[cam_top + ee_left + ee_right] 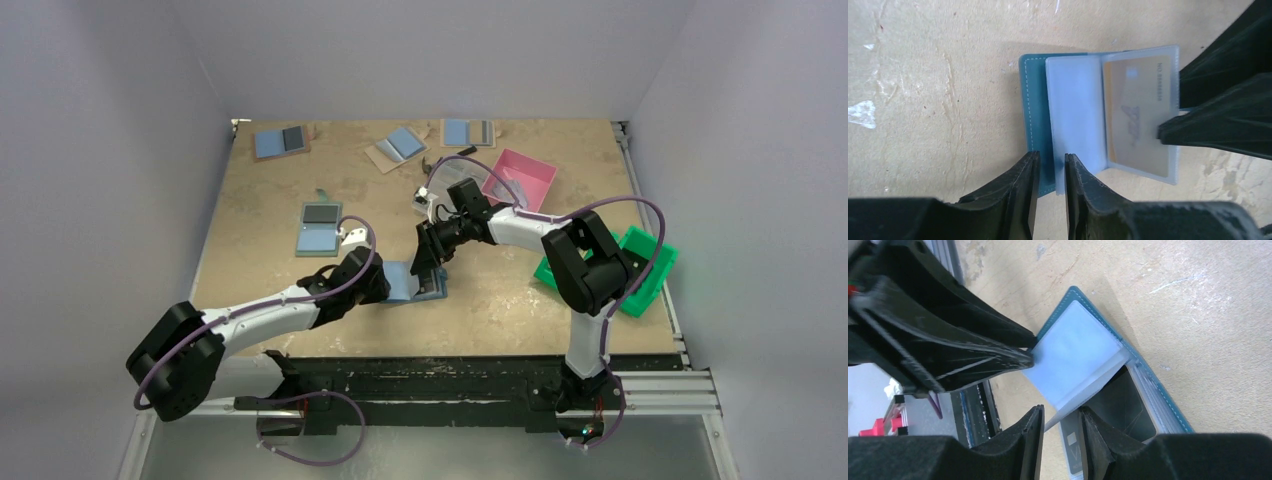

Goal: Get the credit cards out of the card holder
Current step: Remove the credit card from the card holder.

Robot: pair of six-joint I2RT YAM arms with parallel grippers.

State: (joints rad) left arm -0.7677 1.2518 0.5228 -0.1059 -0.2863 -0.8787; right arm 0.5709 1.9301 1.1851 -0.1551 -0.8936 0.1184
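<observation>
The card holder [408, 283] lies open on the table near the front, with its teal cover [1035, 110] flat and its clear sleeves fanned. In one sleeve sits a tan credit card [1135, 115]. My left gripper [1051, 157] stands over the holder's near edge, its jaws a narrow gap apart, and the cover and a sleeve edge show between them. My right gripper [1060, 412] straddles a lifted sleeve leaf [1078, 355] with its jaws apart. One finger is under the leaf. A card with a chip [1073, 450] shows just below.
Other blue holders lie at the back [281, 140], [398, 147], [468, 132], and one lies left of centre [320, 228]. A pink tray [520, 178] stands at the back right. A green tray [640, 270] sits by the right arm's elbow.
</observation>
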